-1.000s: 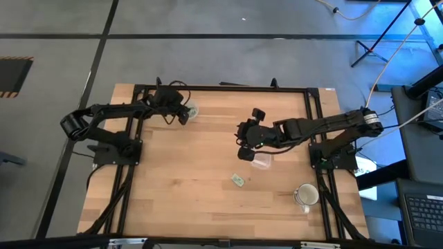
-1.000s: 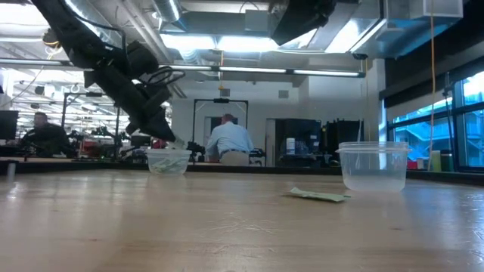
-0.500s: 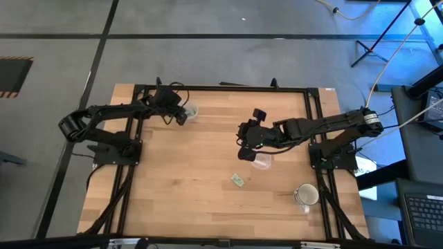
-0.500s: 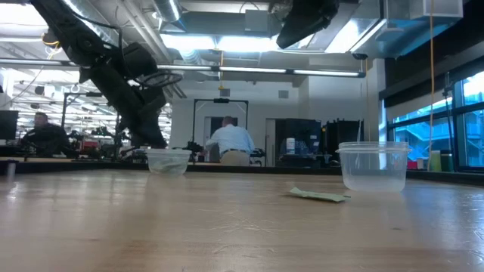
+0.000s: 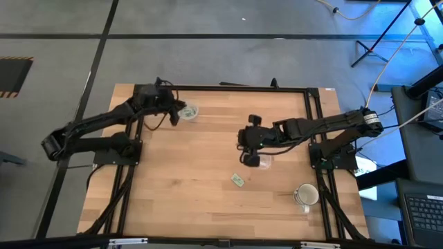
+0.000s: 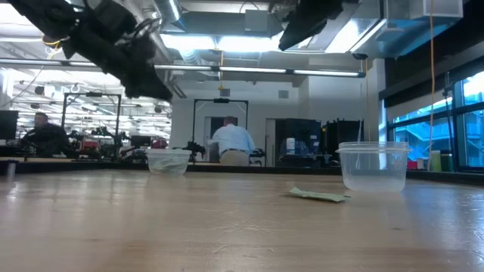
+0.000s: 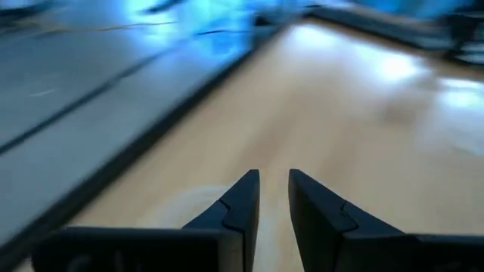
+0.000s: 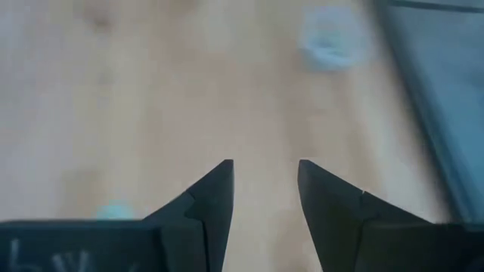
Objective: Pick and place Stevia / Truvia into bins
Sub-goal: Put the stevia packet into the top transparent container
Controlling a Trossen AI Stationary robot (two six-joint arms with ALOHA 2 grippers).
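One green packet (image 5: pixel 238 180) lies loose on the table, at seven o'clock from the near cup (image 5: pixel 261 161), while the right gripper (image 5: pixel 246 159) with spread, empty fingers and the left gripper (image 5: pixel 174 119) with slightly parted fingers hover, so I guess most are binned in the far cup (image 5: pixel 188 111).

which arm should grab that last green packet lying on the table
The right. Its gripper is open and empty, hovering by the nearer cup, close to the packet. The left gripper sits by the far cup, across the table.
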